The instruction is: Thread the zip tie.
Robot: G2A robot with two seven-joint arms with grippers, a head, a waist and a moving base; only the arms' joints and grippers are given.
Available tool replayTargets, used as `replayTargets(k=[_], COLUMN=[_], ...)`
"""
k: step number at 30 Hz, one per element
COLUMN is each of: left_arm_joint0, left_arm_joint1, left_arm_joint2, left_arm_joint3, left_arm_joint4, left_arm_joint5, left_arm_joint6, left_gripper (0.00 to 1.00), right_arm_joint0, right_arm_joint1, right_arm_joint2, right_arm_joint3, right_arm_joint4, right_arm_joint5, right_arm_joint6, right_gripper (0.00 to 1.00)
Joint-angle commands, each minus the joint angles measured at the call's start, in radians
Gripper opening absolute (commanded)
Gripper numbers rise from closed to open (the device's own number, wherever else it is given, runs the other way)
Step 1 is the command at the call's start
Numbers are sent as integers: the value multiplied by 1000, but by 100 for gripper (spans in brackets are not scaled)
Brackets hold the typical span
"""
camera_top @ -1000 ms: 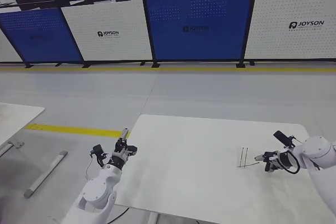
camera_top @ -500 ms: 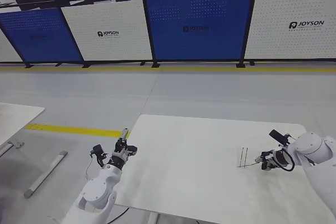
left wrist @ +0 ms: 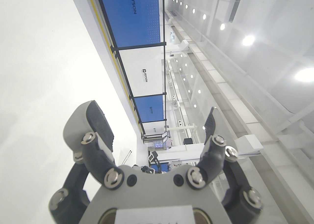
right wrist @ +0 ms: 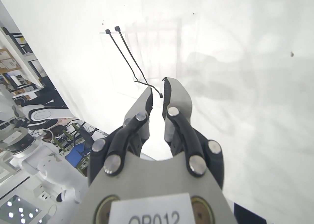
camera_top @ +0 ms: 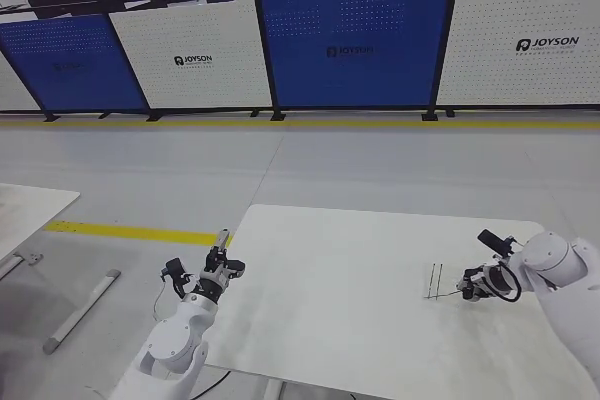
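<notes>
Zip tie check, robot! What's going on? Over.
Left tool open, empty, at table edge. Right tool narrowly open around head of one zip tie. Two more ties beside it.

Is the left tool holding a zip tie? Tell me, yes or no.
No, the left tool stands open, with only the room behind showing between its two sides.

White bench [camera_top: 340, 240]: 2 zip ties [camera_top: 436, 275] side by side, 3rd tie [camera_top: 442, 295] crosswise at their near ends, running to R gripper [camera_top: 464, 291]. L gripper [camera_top: 220, 248] at bench's L edge, well apart.
</notes>
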Motion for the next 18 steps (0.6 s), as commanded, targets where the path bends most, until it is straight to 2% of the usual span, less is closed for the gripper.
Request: replayTargets(k=[1, 8, 11, 12, 18], left_arm_joint0=[0, 0, 0, 0, 0], left_arm_joint1=[0, 0, 0, 0, 0], left_arm_joint2=[0, 0, 0, 0, 0], left_arm_joint3=[0, 0, 0, 0, 0], left_arm_joint4=[0, 0, 0, 0, 0], left_arm_joint5=[0, 0, 0, 0, 0], left_arm_joint6=[0, 0, 0, 0, 0], left_gripper=[100, 100, 100, 100, 100], right_arm_joint0=[5, 20, 25, 27, 29], right_arm_joint1=[-2, -9, -11, -12, -14], right_arm_joint2=[-5, -18, -25, -27, -29], right_arm_joint3=[8, 32, 40, 43, 39], right_arm_joint4=[1, 2, -3, -3, -3], right_arm_joint5=[3, 4, 7, 9, 11], right_arm_joint6=[4, 1, 5, 9, -4], right_gripper=[14, 13, 6, 0, 0])
